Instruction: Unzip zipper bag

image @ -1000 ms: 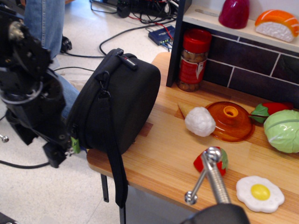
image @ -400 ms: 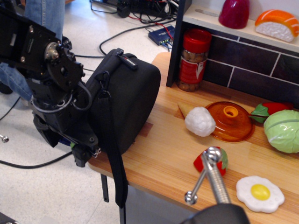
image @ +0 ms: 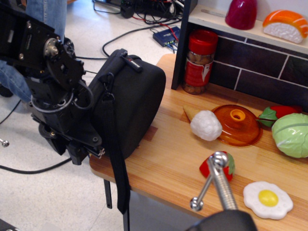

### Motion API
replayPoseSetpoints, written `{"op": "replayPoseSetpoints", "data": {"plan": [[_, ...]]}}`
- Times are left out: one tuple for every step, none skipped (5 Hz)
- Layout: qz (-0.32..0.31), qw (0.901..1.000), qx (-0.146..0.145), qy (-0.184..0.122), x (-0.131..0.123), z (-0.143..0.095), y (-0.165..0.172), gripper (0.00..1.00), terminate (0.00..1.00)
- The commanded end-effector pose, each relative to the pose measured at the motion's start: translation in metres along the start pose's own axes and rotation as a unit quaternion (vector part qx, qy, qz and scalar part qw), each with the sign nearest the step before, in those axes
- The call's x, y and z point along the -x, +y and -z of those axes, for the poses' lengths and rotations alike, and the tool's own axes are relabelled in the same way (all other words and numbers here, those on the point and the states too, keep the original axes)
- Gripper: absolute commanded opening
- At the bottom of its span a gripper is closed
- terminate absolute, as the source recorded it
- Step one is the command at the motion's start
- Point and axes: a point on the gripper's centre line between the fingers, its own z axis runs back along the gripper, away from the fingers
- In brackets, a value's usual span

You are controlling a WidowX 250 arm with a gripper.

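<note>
The zipper bag [image: 132, 103] is a large black rounded fabric case standing on edge at the left end of the wooden table [image: 168, 168]. Its long black strap [image: 118, 168] hangs down over the table's front edge. My gripper [image: 85, 153] is pressed against the bag's lower left edge, by the zipper line. The black arm body [image: 53, 82] covers the bag's left side. The green zipper tab is hidden behind the gripper. The fingers are dark against the pale floor, but I cannot see how the jaws stand.
A red-lidded jar [image: 199, 62] stands behind the bag by a dark post. Toy foods lie to the right: a white ice cream cone, an orange lid [image: 238, 125], a cabbage [image: 291, 134], a fried egg [image: 267, 198]. A metal rod [image: 216, 180] stands in front.
The arm swung in from the left against the bag's lower left edge, then shifted slightly left. The green tab, seen at the gripper tip earlier, is now hidden. The bag barely moved.
</note>
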Motion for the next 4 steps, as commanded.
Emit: {"op": "replayPoseSetpoints", "data": {"plan": [[-0.017,0.9981,-0.003,-0.059,-0.021,-0.026,0.007,0.00,0.00],[-0.046,0.9951,0.008,-0.087,-0.039,-0.052,0.008,0.00,0.00],[-0.082,0.9908,0.024,-0.106,-0.064,-0.079,0.008,0.00,0.00],[-0.108,0.9885,0.030,-0.102,-0.083,-0.094,0.004,0.00,0.00]]}}
